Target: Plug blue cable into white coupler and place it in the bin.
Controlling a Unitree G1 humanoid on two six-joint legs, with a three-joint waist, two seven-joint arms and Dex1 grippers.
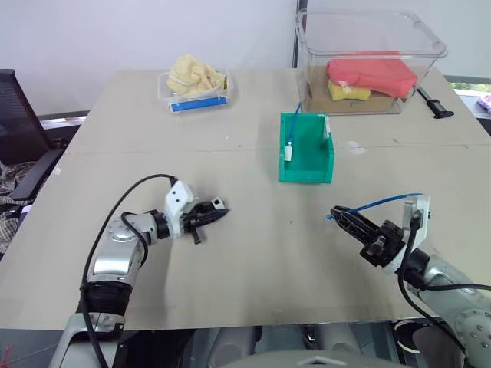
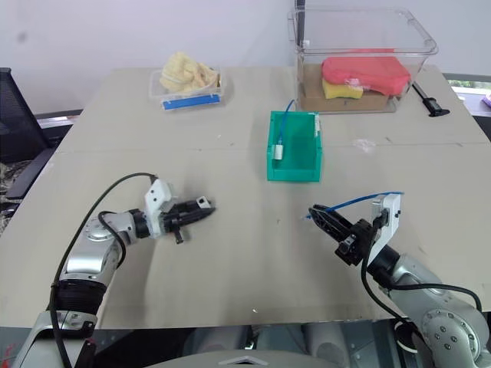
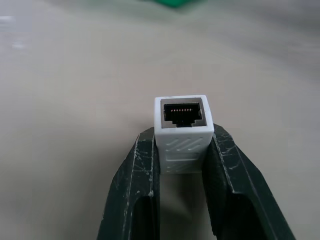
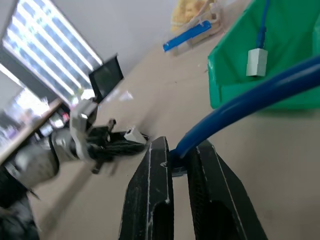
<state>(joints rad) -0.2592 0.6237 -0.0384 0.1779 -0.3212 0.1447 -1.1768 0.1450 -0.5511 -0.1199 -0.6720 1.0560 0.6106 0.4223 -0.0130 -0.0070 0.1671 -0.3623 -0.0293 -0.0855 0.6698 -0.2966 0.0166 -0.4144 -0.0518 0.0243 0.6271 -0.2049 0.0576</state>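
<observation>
Your left gripper point(image 3: 182, 150) sits lower left of the head view, low over the tabletop point(image 1: 253, 253), its fingers point(image 3: 135, 190) clamped on the white coupler point(image 3: 183, 132); the wrist view shows the socket facing outward, contacts visible.

Your right gripper point(image 4: 181, 160), lower right of the head view, has its fingers closed on the blue cable point(image 1: 383, 203) near one end. The cable arcs up and back over the wrist; its plug at the fingertips is too hidden to make out, probably just past the tips.

The bin point(image 1: 307, 172) stands centre frame, above both grippers and apart from them. Inside it another blue cable point(image 1: 294, 123) hangs joined to a white coupler point(image 1: 288, 152).
</observation>
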